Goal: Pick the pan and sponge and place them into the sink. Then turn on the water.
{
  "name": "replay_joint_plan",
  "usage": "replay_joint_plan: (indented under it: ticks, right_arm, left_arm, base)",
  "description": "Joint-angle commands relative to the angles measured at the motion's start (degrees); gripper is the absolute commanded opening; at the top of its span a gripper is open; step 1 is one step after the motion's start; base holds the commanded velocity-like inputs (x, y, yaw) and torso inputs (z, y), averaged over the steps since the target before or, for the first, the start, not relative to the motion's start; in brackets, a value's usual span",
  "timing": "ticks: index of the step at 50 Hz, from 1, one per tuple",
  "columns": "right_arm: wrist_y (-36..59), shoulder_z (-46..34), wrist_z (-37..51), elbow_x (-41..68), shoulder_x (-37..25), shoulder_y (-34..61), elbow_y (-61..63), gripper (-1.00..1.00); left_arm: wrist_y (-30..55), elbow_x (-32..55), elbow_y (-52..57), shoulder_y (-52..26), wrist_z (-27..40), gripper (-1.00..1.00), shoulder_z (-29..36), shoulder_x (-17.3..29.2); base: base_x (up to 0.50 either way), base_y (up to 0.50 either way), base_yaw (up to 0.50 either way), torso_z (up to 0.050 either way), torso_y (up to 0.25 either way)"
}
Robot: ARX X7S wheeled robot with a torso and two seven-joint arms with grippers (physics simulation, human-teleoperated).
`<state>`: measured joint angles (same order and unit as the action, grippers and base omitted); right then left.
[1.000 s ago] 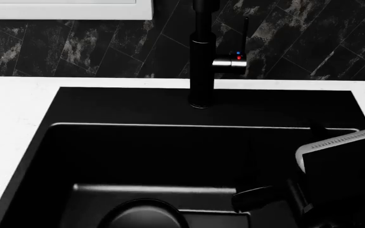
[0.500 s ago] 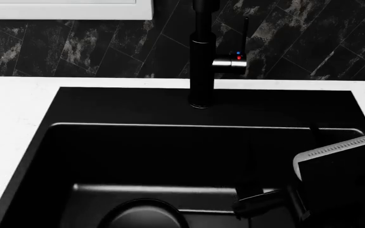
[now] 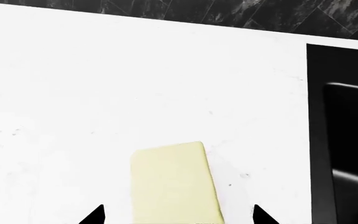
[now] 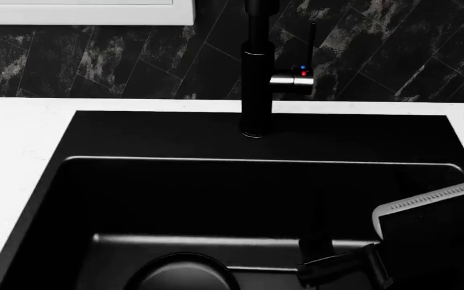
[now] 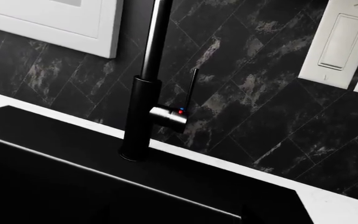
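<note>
1. Pan [image 4: 182,273]: its round glossy black bowl lies on the sink [image 4: 215,199] floor at the near left, cut off by the lower edge of the head view; its handle cannot be made out.
2. Sponge [image 3: 174,184]: the pale yellow block lies flat on the white counter [image 3: 135,84], outside the sink, whose dark edge shows off to one side in the left wrist view.
3. Left gripper [image 3: 175,215]: only two black fingertips [image 3: 95,215] show, one on each side of the sponge and clear of it. The jaws stand spread wider than the sponge and hold nothing.
4. Right gripper [image 4: 337,269]: it hangs over the near right part of the sink, below the arm's grey-edged housing. How far it is parted cannot be told, and nothing shows in it.
5. Faucet [image 4: 256,72]: a tall black column stands at the far rim of the sink, in the middle, with a thin upright lever [image 5: 192,88] on its right side above a metal stub with red and blue dots.
6. Wall: dark marbled tiles [image 5: 247,93] back the counter, with white switch plates [image 5: 339,42] at the far right.
</note>
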<state>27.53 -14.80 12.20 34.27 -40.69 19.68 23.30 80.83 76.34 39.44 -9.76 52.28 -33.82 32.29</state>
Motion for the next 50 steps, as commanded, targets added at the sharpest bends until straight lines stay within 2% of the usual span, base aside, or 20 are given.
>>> replay_joint_plan:
  ticks: [1,14,27,28,35,40,45,50]
  right_arm:
    - [0.85,0.56,-0.04,0.88,-0.37,1.21,0.07,1.0]
    - [-0.18,1.01,-0.46,1.58,0.09,-0.02,-1.05,1.0]
    - [-0.68,0.97,-0.49,1.49,0.24,-0.57,-1.49,1.0]
    - [-0.85,0.95,-0.55,1.44,0.33,-0.64,-1.7,1.0]
    - [-1.02,1.08,-0.42,1.43,0.23,-0.88,-1.55,1.0]
    - [-1.15,1.17,-0.3,1.43,0.17,-1.19,-1.46,1.0]
    - [-1.32,1.14,-0.3,1.31,0.2,-1.25,-1.64,1.0]
    - [-1.19,1.35,-0.15,1.49,0.03,-1.17,-1.35,1.0]
  left_arm:
    - [-2.36,-4.01,-2.66,-0.05,-1.94,1.0,3.73,-0.2]
    - [-4.8,-8.01,-6.92,-1.0,-4.33,1.0,8.88,-1.21]
    - [-7.6,-11.22,-8.43,0.53,-5.94,1.0,10.04,-0.25]
    - [-7.94,-12.16,-8.0,0.68,-5.96,-1.0,10.7,0.18]
    - [-8.99,-13.4,-7.01,0.9,-6.14,-1.0,10.85,1.44]
    - [-8.43,-12.42,-7.37,-1.03,-4.97,-1.0,11.31,0.71]
    - [-7.65,-11.29,-7.0,-5.56,-4.64,-1.0,13.99,0.36]
    - [-6.32,-10.58,-5.38,-13.06,-7.0,-1.0,20.87,1.24]
  base:
    - [0.0,0.0,0.0,0.0,0.0]
    - [0.0,0.0,0.0,0.0,0.0]
    - [0.0,0.0,0.0,0.0,0.0]
    - [0.0,0.0,0.0,0.0,0.0]
    - [0.0,0.0,0.0,0.0,0.0]
    - [0.0,0.0,0.0,0.0,0.0]
    - [0.0,0.0,0.0,0.0,0.0]
    - [0.0,0.0,0.0,0.0,0.0]
